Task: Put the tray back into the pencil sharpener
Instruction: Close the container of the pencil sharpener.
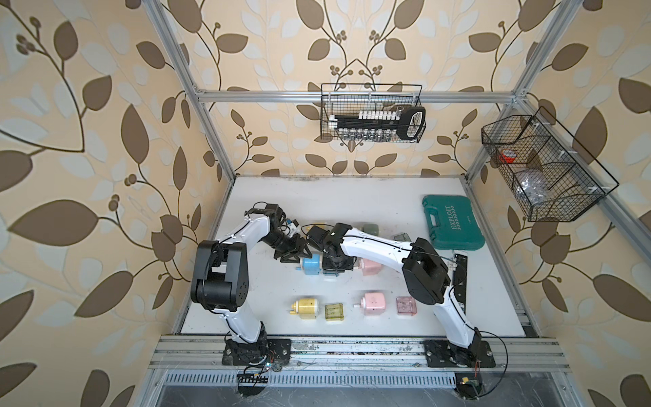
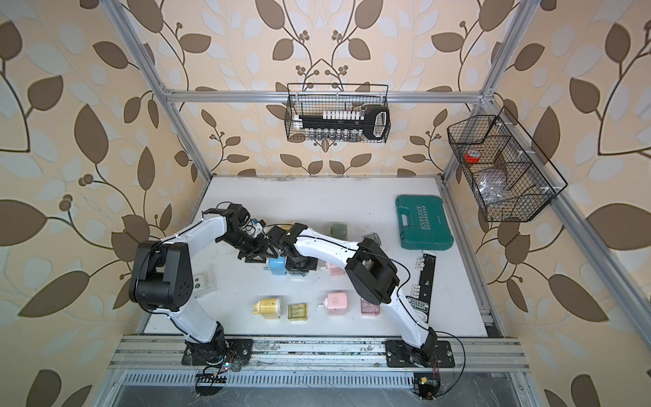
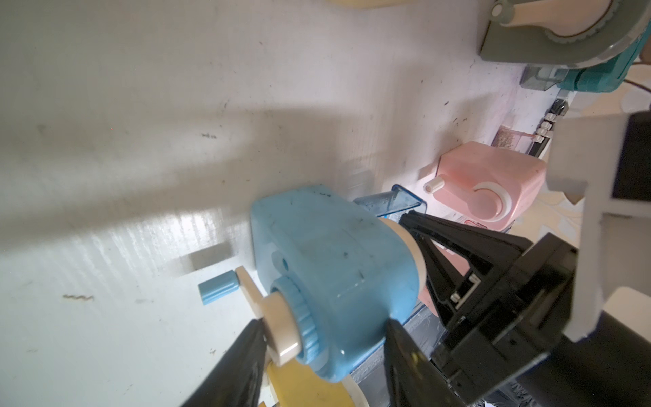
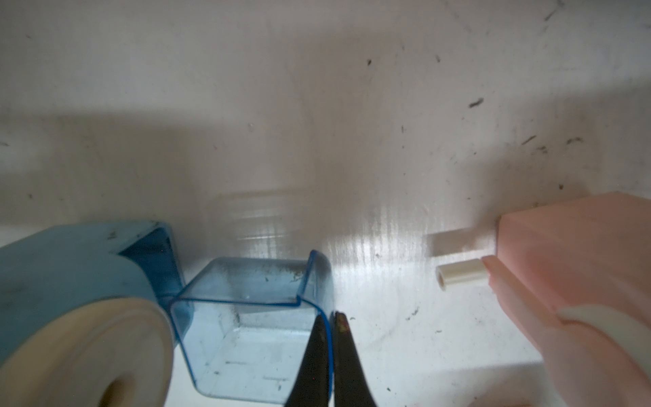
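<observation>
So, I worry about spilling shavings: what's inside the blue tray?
Inside the blue tray only dark specks and dust smears show. The right gripper, pinching its wall, covers one strip of floor.

from the left wrist you see only a corner of the tray (image 3: 394, 202) behind the sharpener (image 3: 334, 267). in both top views the right arm (image 1: 373, 245) hides most of it, and the tips of the right pincer (image 4: 330, 316) too.

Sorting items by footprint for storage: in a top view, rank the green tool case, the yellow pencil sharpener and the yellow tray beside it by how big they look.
1. green tool case, clearly largest
2. yellow pencil sharpener
3. yellow tray, somewhat smaller
</observation>
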Controlling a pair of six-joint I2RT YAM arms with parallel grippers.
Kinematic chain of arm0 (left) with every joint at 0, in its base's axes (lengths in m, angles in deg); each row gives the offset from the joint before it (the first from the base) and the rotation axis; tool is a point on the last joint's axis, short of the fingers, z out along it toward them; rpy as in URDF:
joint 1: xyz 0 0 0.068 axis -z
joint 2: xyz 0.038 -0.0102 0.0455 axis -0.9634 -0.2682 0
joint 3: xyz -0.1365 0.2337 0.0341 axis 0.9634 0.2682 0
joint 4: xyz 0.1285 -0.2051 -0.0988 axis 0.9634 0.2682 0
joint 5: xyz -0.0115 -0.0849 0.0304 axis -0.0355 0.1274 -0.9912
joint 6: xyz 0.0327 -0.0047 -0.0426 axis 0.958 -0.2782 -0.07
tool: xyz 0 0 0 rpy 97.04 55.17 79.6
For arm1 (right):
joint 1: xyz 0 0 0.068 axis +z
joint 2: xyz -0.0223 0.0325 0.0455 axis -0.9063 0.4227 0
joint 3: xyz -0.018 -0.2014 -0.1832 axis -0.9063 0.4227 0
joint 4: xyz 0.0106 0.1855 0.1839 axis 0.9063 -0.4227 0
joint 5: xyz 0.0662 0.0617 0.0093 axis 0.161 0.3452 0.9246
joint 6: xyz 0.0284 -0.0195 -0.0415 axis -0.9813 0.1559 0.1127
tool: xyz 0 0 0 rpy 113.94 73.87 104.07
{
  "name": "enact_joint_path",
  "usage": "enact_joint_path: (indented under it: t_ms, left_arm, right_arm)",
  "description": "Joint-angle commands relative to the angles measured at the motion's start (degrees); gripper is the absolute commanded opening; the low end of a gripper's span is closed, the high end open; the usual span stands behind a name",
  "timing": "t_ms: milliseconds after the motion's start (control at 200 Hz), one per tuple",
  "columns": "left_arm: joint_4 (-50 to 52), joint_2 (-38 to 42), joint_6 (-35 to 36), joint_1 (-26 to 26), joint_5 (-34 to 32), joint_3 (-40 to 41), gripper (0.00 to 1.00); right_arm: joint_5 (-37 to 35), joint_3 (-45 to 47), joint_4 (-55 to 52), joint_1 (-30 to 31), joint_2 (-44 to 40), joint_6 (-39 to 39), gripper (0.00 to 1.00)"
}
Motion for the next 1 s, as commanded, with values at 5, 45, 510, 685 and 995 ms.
enact_joint_path:
  t_ms: [5, 45, 510, 685, 995]
  left_arm:
    - [0.8, -1.62, 1.58, -0.04, -2.18, 1.12, 0.55]
    - [0.73, -1.62, 1.48, -0.04, -2.32, 1.12, 0.55]
    - [0.73, -1.48, 1.33, -0.15, -3.14, 1.2, 0.55]
    - [0.9, -1.64, 1.26, -0.38, -3.83, 1.26, 0.54]
    - [1.26, -2.25, 1.32, -0.67, -5.35, 1.26, 0.53]
  right_arm:
    - [0.2, -1.93, -0.22, 0.52, 1.51, -0.57, 0.0]
    - [0.2, -1.91, -0.25, 0.54, 1.56, -0.64, 0.0]
    - [0.01, -3.78, -1.9, 0.79, 3.23, -1.66, 0.0]
    - [0.6, -4.37, -1.76, 0.91, 3.86, -1.54, 0.0]
    - [0.33, -4.07, -0.13, 0.93, 2.81, -1.23, 0.0]
